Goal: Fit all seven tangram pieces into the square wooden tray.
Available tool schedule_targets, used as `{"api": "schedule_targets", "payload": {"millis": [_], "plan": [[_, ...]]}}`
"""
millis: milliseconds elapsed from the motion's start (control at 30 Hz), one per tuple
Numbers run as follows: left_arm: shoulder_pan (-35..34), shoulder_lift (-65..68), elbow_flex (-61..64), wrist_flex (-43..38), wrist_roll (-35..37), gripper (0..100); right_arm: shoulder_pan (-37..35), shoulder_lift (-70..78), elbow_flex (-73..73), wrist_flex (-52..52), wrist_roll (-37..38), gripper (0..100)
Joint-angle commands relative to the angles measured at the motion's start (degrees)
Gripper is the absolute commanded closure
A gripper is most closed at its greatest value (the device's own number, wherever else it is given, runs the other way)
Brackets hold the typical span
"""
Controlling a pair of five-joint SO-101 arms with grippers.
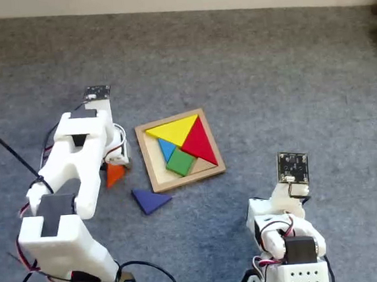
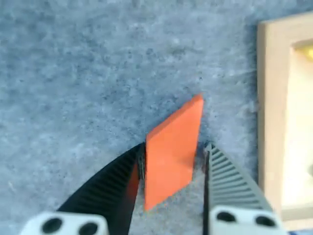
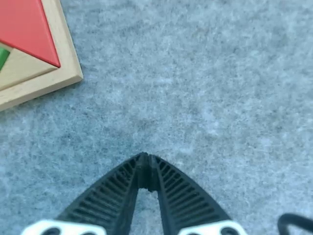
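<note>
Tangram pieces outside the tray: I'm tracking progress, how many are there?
2. The orange piece is gripped by the left end effector beside the tray; the blue triangle lies on the carpet near the tray's corner. Another may be hidden under the arm.

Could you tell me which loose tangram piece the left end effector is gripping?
The orange piece, clamped in the left end effector beside the tray; the dark blue triangle lies free on the carpet.

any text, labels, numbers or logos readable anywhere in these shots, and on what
No text can be read.
Right arm's circuit board: fine marks, too small to read.
Left arm's circuit board: likewise too small.
Wooden tray, orange piece: plain, no print.
</note>
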Motion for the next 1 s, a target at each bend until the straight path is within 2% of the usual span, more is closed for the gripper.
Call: {"api": "schedule_targets", "payload": {"millis": [0,267,400,467,700,967], "plan": [[1.8,0.2,-1.3,0.0,0.3,86,0.6,-0.7,8.2,0.4,-0.6,98.7],[4.3,-0.4,-1.3,0.3,-1.0,88,0.6,-0.7,8.2,0.4,-0.6,98.7],[4.0,-2.5,-1.9,0.4,-1.8,95,0.6,-0.7,8.2,0.4,-0.6,98.7],[3.9,-5.1,-2.4,1.3,-4.6,97,0.6,-0.7,8.2,0.4,-0.6,98.7],[4.3,-16.7,-2.6,8.1,-13.3,97,0.6,-0.7,8.2,0.4,-0.6,98.7],[3.9,-25.5,-2.1,9.8,-13.5,95,0.6,-0.7,8.2,0.4,-0.6,98.7]]}}
